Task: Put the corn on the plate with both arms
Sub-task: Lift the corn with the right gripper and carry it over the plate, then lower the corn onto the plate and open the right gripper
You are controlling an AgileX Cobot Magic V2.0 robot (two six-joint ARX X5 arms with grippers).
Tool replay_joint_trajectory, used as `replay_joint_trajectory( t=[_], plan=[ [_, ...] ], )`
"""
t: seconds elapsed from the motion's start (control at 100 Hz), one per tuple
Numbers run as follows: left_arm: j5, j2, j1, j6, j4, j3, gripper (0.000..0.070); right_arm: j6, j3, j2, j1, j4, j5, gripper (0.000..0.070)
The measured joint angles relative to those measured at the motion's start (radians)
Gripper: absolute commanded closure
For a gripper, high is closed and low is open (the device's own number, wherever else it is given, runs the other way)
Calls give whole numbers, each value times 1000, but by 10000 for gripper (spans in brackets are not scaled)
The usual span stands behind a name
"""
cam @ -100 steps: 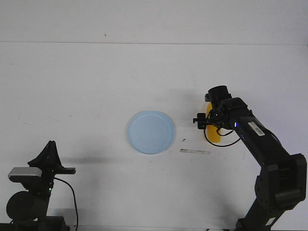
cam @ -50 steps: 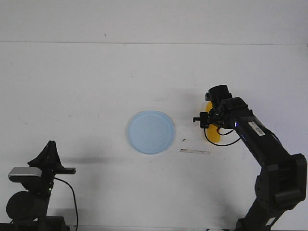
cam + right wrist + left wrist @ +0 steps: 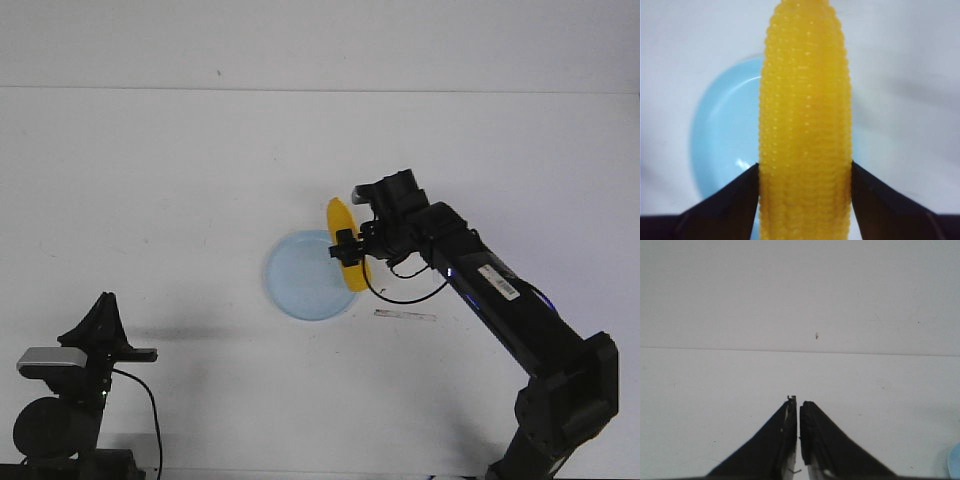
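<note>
**A:** so what's on the left side?

**B:** the left tool [image 3: 798, 412] is parked at the near left corner of the table [image 3: 150, 180], well apart from everything. Its two black fingers are pressed together with just a hairline gap, nothing between them. The wrist view shows only bare white table, with a sliver of blue at the edge.

**A:** and the middle?

**B:** the plate [image 3: 300, 280], pale blue and round, sits flat about mid-table.

**A:** where's the corn?

**B:** the corn [image 3: 346, 245] is up in the air over the plate's right rim, pointed tip toward the far side, a bit tilted. The right tool [image 3: 805, 187] is pinching it, one finger on each side of the thick part. From the right wrist you see the plate [image 3: 725, 135] under the cob [image 3: 805, 125]. Can't tell if the low end touches the plate.

**A:** anything further right?

**B:** a thin grey strip [image 3: 405, 315] lies on the table just near-right of the plate.
</note>
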Motion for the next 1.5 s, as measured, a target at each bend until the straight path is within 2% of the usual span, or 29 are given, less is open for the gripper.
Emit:
replay_joint_trajectory(
  t=[0.17,0.61,0.71,0.88,0.93,0.99,1.29,1.42,1.5],
  plan=[
    [0,0,0,0,0,0,699,13,0,59,74,48,-29,390],
    [0,0,0,0,0,0,699,26,-2,150,119,72,-21,386],
    [0,0,0,0,0,0,699,26,-2,152,119,73,-17,324],
    [0,0,0,0,0,0,699,26,-2,152,117,76,-14,311],
    [0,0,0,0,0,0,699,26,-2,152,116,79,-10,265],
    [0,0,0,0,0,0,699,26,-2,152,116,82,5,213],
    [0,0,0,0,0,0,699,26,-2,59,99,91,44,213],
    [0,0,0,0,0,0,699,16,-2,-20,98,119,103,216],
    [0,0,0,0,0,0,699,-2,-2,-62,94,113,175,217]
  ],
)
